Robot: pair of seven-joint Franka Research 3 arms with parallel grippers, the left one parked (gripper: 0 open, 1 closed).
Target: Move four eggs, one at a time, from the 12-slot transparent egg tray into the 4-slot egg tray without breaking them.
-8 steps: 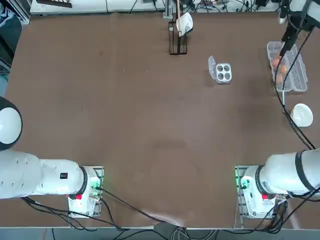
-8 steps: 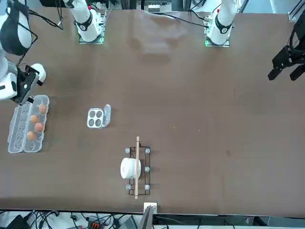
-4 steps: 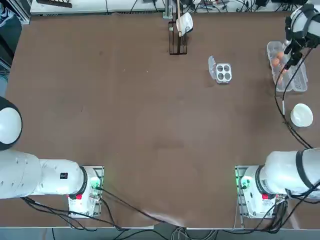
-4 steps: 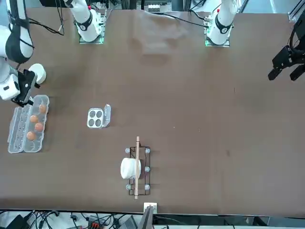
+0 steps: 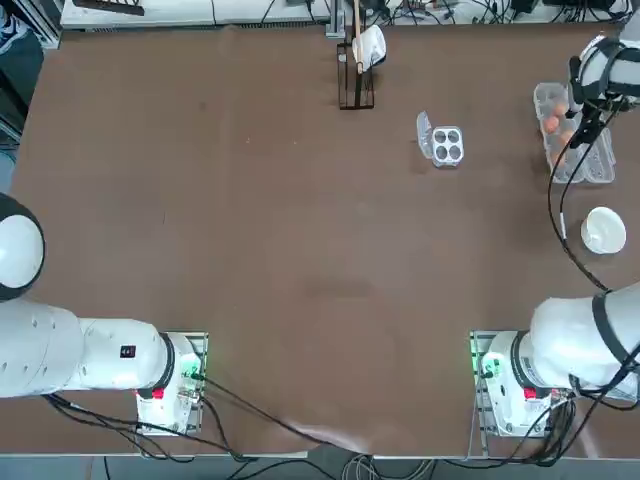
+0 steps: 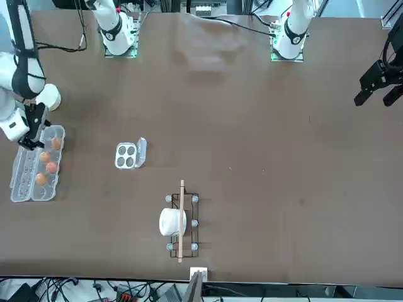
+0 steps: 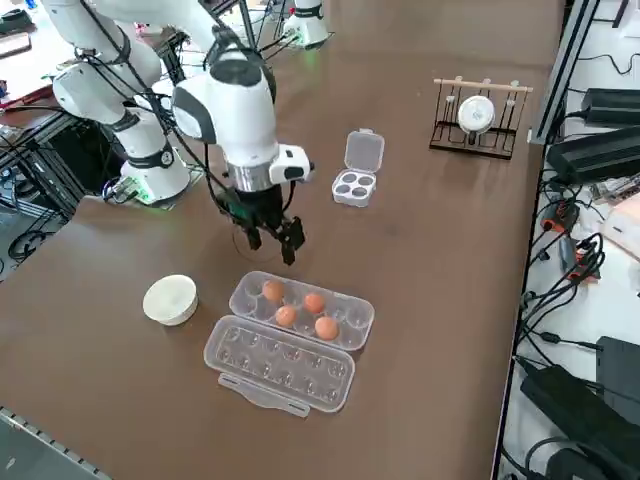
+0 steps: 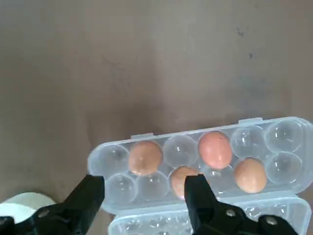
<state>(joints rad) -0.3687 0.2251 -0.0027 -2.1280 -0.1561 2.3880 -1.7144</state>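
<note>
Top view hides much of the 12-slot transparent egg tray (image 5: pixel 575 135) at the right edge behind the right arm and its cable, but all four eggs (image 5: pixel 551 123) show there, at least in part, as orange spots; the right side view shows all four in the tray's cupped half, with the open lid half lying empty below it. The right gripper (image 7: pixel 280 240) hangs just above the tray's upper-left corner, fingers spread wide and holding nothing. In the wrist view the white bowl (image 8: pixel 24 201) is cut off at the lower left corner, and one finger (image 8: pixel 198 198) covers part of an egg.

Near the tray, the white bowl sits at the left of the right side view. The 4-slot egg tray (image 7: pixel 353 186) stands well apart in the upper middle, cups empty, lid flap raised. A wire rack (image 7: pixel 478 118) holding a white roll stands at the upper right.

Against the earlier top view, the gripper has come from the upper right corner down over the carton, while eggs and trays lie as before
</note>
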